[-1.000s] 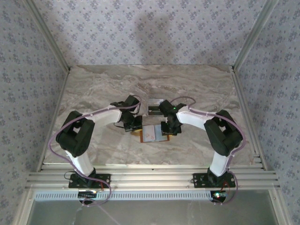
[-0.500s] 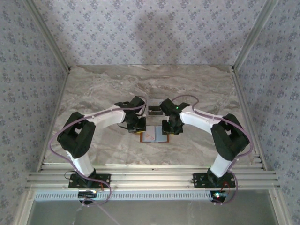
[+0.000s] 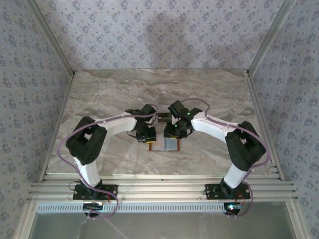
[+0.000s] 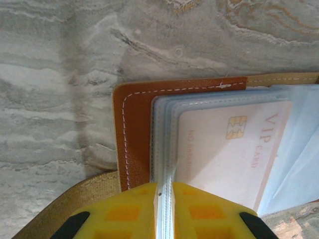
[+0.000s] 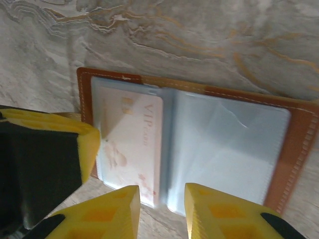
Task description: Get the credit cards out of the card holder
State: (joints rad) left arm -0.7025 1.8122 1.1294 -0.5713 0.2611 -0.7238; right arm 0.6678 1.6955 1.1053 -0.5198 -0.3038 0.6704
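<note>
- your left end effector (image 4: 161, 195): clamped on the card holder's (image 4: 132, 134) clear sleeves (image 4: 162, 139).
- your right end effector (image 5: 161, 193): jaws apart over the pink credit card (image 5: 133, 144).

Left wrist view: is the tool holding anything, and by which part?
Yes: the left tool is shut on the card holder, pinching the edge of its clear sleeves.

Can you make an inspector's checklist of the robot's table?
Surface: marble-look table, no spills seen.
Job's things: card holder lying open; pink VIP card still in its clear sleeve.
Clutter: small pale thing behind the grippers, too hidden to name.
Grippers: left gripper shut on the card holder's sleeve edge; right gripper open by the card's edge.
Cables: purple cables along both arms, none snagged.
Surroundings: patterned walls, metal rails.
</note>
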